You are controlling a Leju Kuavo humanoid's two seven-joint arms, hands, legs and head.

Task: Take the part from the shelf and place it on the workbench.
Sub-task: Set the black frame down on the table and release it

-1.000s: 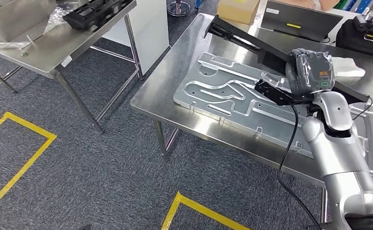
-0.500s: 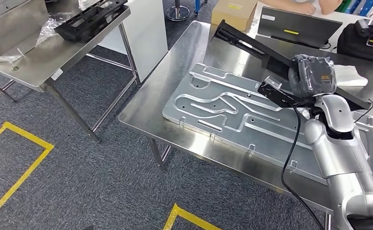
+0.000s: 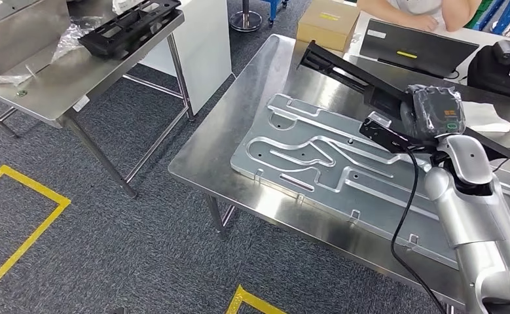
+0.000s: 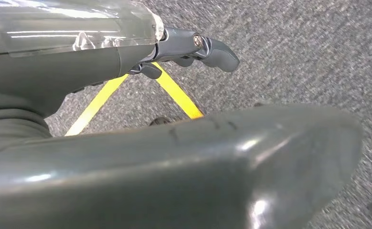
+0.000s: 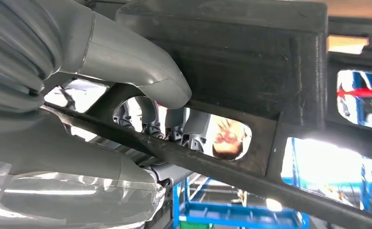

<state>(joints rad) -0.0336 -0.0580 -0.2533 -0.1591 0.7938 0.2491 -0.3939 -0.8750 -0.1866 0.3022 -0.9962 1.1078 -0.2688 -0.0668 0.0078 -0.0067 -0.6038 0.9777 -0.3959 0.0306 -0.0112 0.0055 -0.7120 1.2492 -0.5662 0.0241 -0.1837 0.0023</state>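
Note:
A long black plastic frame part (image 3: 350,72) stretches over the steel workbench (image 3: 239,124), from the far middle toward the right. My right hand (image 3: 432,111) grips it near its right end. In the right wrist view the thumb (image 5: 131,67) lies on the black part (image 5: 250,62) and darker fingers (image 5: 174,126) curl behind its bar. My left hand (image 4: 193,45) hangs over the grey carpet, fingers apart, holding nothing.
A large grey metal panel (image 3: 317,154) lies flat on the workbench beneath the part. A cardboard box (image 3: 327,23), a laptop (image 3: 412,46), a black bag (image 3: 507,69) and a person's arms (image 3: 429,10) are at the far side. A second table (image 3: 62,72) carries another black frame (image 3: 131,26).
The whole picture has shifted slightly as the camera moved. My right hand still holds the black part over the workbench, a little lower and farther toward the far side.

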